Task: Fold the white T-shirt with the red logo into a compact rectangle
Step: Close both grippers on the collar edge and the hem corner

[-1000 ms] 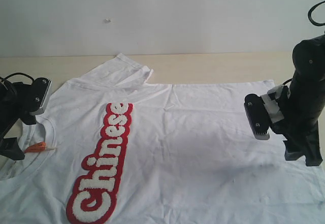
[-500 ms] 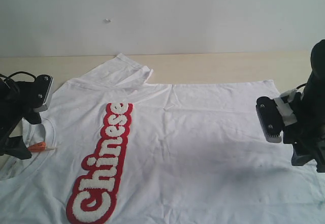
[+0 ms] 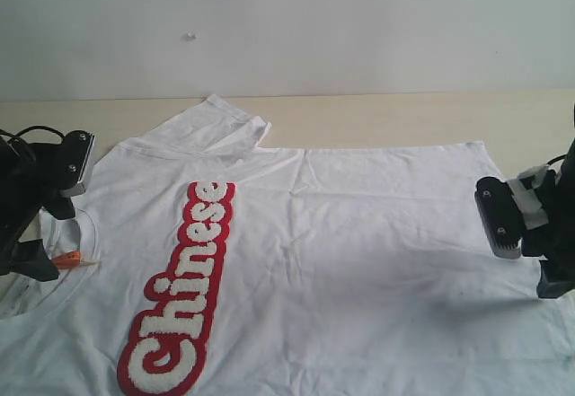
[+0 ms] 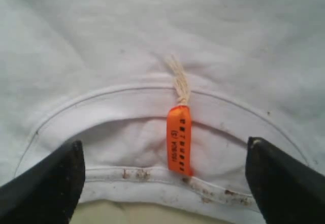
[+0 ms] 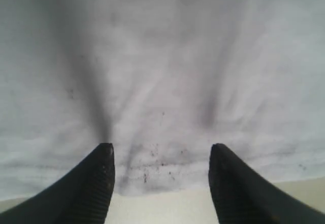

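Shirt: white T-shirt [image 3: 359,234] spread flat on table [image 3: 404,113], red logo [image 3: 184,297] up.
Progress: no fold made; all folding remains.
Left gripper [image 4: 165,145]: jaws wide, empty, over collar [image 4: 152,94] and orange tag [image 4: 179,140].
Right gripper [image 5: 161,150]: jaws apart, empty, at hem [image 5: 152,176].

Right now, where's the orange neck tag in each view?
Exterior: orange neck tag at far left, inside the collar.
Left wrist: mid-picture, lying across the collar opening, seen between the two fingers.
Right wrist: not in it; only white T-shirt fabric and its hem.
Shared landmark: the collar, in exterior and left wrist views only.
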`<state>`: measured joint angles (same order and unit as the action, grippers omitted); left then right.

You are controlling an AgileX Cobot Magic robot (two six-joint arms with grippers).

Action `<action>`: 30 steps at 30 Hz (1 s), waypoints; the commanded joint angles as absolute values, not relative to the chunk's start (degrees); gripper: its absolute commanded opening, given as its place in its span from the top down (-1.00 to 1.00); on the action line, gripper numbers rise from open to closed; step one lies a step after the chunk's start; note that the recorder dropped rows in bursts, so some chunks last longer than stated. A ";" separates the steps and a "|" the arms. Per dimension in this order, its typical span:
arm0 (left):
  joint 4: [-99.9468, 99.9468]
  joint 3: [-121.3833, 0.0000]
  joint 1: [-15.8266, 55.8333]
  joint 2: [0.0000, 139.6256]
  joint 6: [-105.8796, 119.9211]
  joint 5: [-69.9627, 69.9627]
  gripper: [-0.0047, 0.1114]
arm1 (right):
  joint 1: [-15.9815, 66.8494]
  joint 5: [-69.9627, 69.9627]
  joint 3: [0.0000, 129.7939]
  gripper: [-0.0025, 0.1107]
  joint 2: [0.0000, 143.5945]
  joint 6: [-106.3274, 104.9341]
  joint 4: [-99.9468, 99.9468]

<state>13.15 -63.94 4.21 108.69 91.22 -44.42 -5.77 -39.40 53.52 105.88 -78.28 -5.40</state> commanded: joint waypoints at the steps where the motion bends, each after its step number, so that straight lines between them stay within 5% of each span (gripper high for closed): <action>1: 14.12 -64.34 3.95 108.55 91.36 -44.44 -0.50 | -6.81 -38.50 53.31 0.01 105.48 -80.01 -5.42; 12: 14.32 -64.24 3.95 108.55 91.36 -44.38 -0.50 | -6.81 -37.54 53.31 0.13 110.65 -83.09 -4.54; 19: 14.32 -64.24 3.95 108.55 91.36 -44.22 -0.39 | -6.81 -36.05 53.31 0.95 112.01 -83.92 -5.12; 24: 14.32 -64.24 3.95 108.55 91.36 -44.97 -0.09 | -6.81 -35.87 53.31 0.96 112.12 -83.92 -5.12; 30: 14.32 -64.13 3.95 108.55 91.36 -47.65 0.00 | -6.69 -35.63 53.31 0.96 112.12 -83.92 -4.88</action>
<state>13.61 -63.94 4.21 108.69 91.43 -45.82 -6.61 -40.47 54.05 109.36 -83.34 -4.74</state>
